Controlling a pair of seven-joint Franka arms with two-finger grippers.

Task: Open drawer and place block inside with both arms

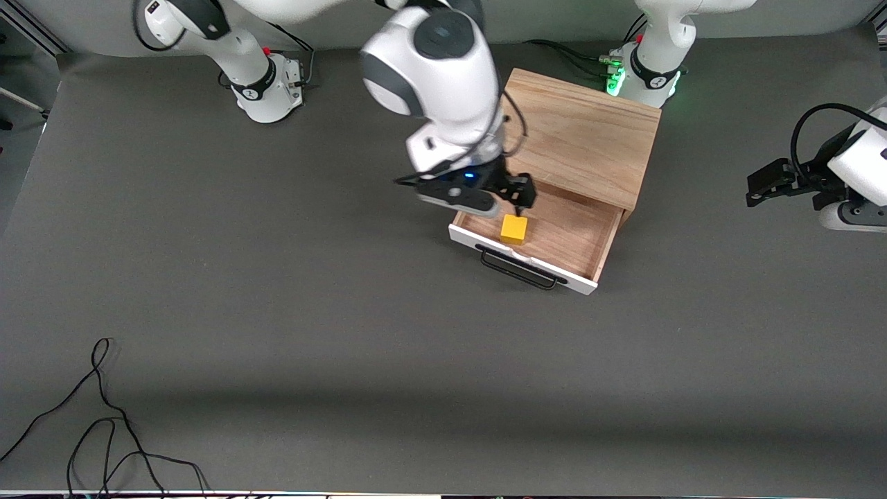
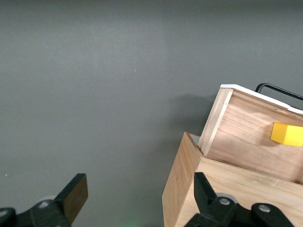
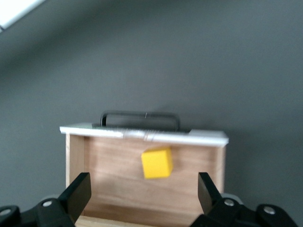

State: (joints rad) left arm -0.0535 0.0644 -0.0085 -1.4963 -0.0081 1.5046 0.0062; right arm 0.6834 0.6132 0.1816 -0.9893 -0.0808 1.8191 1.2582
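Block (image 1: 513,229) sits in the pulled-out drawer (image 1: 575,239); right pincer (image 1: 509,197) hangs wide open over it, left pincer (image 1: 766,184) open, waiting beside.

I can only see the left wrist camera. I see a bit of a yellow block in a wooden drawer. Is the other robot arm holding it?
Observer: No. The right gripper is open above the drawer, and the block sits loose on the drawer floor.
Operator: Is the block in the middle?
Observer: Not quite. It lies close to the white front panel, toward the right arm's end of the drawer.
Operator: And where is my arm?
Observer: The left gripper is open and waits over bare table at the left arm's end, away from the wooden box.
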